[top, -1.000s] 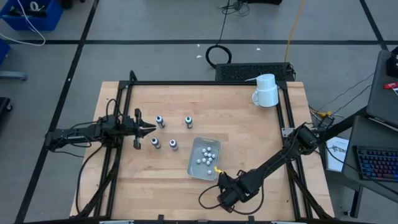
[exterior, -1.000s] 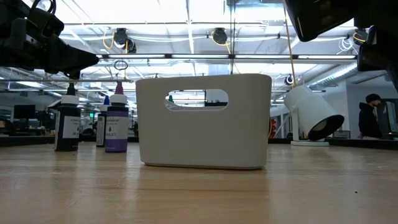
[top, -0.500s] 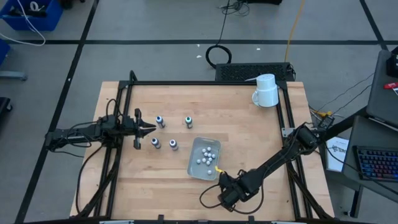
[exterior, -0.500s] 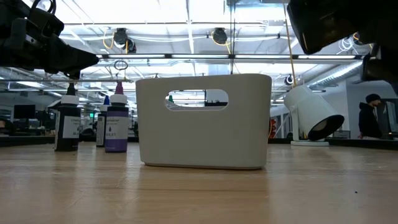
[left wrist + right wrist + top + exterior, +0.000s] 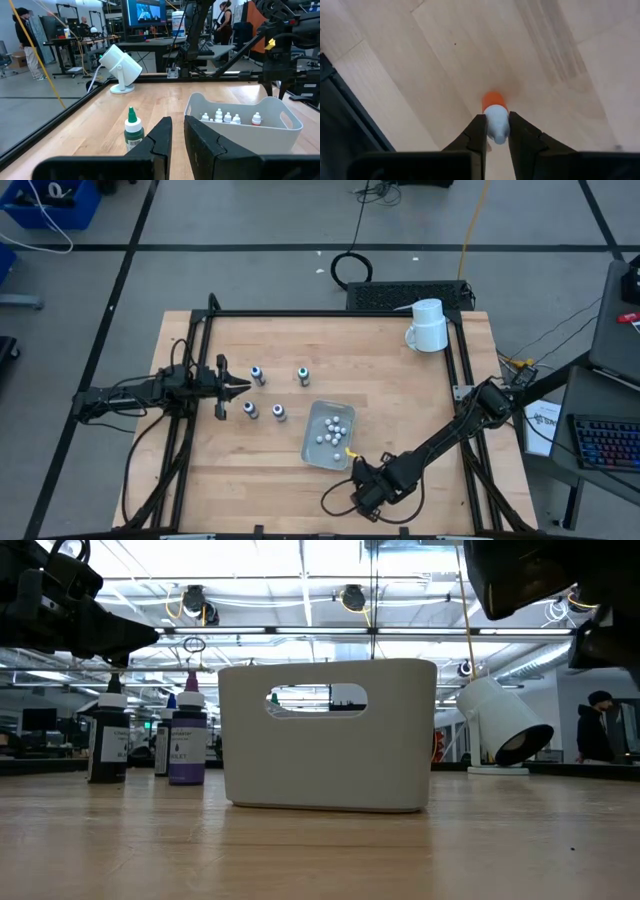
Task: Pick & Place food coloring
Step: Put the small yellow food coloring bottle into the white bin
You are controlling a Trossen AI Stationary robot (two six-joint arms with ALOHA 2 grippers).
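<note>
Several small food coloring bottles (image 5: 257,375) with dark caps stand upright on the wood left of a white bin (image 5: 310,448), which holds more small bottles (image 5: 227,118). My right gripper (image 5: 493,125) is above the table's near edge, just right of the bin (image 5: 330,740), pointing steeply down and shut on an orange bottle with a white cap (image 5: 493,101). My left gripper (image 5: 245,387) waits slightly open and level at the left, beside the standing bottles. A green-capped bottle (image 5: 133,131) stands just ahead of it. My right gripper pinches the white cap (image 5: 496,122) of the orange bottle between its two fingers, one on each side. The fingers come from above, slanting steeply down and lying along the bottle. The cap end points up, and the bottle still stands on the wood.
A white lamp stands tilted at the far right corner. Black frame rails (image 5: 200,440) run along the table's left and right sides. Bare wood lies between the bin and the lamp. A person (image 5: 597,730) stands in the room beyond the table.
</note>
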